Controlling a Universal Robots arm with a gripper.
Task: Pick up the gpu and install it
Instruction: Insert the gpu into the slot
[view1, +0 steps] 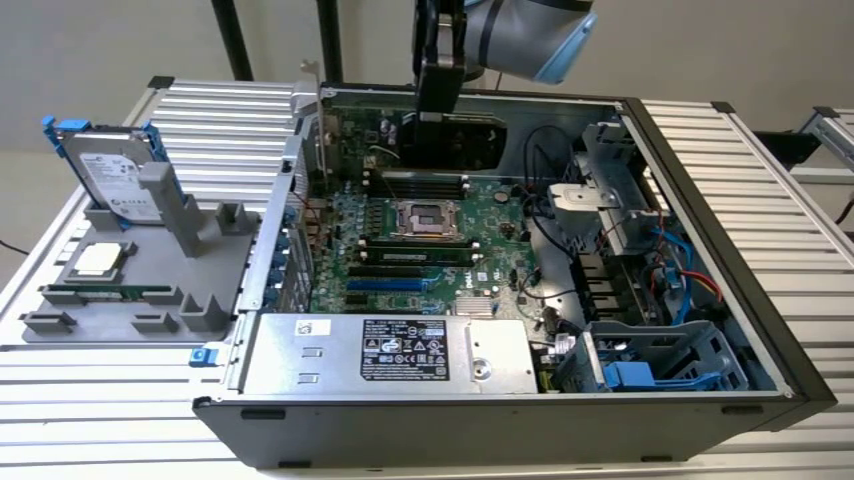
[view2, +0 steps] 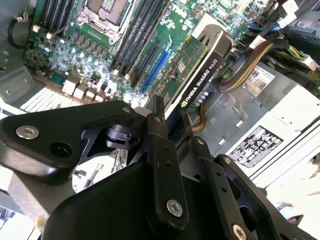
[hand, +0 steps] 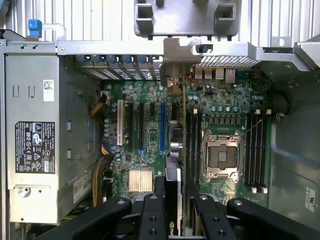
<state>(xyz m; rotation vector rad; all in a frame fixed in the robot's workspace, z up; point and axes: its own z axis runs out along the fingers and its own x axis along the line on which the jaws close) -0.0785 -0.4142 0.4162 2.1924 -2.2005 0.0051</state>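
- The gripper is hanging over the far part of the open computer case, its fingers closing on the gpu.
- The gpu is being held edge-on above the motherboard, near the blue slot.
- The hard drive is standing on the grey holder at the exterior view's left.

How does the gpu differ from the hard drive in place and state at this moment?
The gpu is held in the gripper above the motherboard inside the computer case; the hard drive stands upright in the grey fixture outside the case. The gpu shows a green board with a black cooler; the hard drive is silver with a blue frame. Both are flat and rectangular.
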